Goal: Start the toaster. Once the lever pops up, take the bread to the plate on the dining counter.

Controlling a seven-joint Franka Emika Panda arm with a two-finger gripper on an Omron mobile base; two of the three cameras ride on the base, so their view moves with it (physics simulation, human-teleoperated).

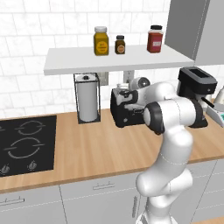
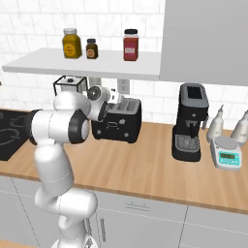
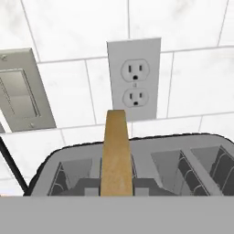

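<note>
Two fingertips pinch the bread (image 3: 116, 153) edge-on at its lower part, jaws narrowed on its thin faces. Judging by that, it's the lift-out grip. Gripper (image 1: 127, 97) sits over the toaster (image 1: 124, 111), which stands at the back of the worktop (image 1: 105, 148) under the wall outlet (image 3: 134, 78). Slice is upright in a slot, tan-brown, plain crust edge facing camera.

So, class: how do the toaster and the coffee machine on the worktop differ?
The toaster is low and wide; the coffee machine is tall and narrow. The toaster stands under the shelf with the arm at it; the coffee machine stands further right, apart from the arm. Both are black and stand on the wooden worktop.
</note>
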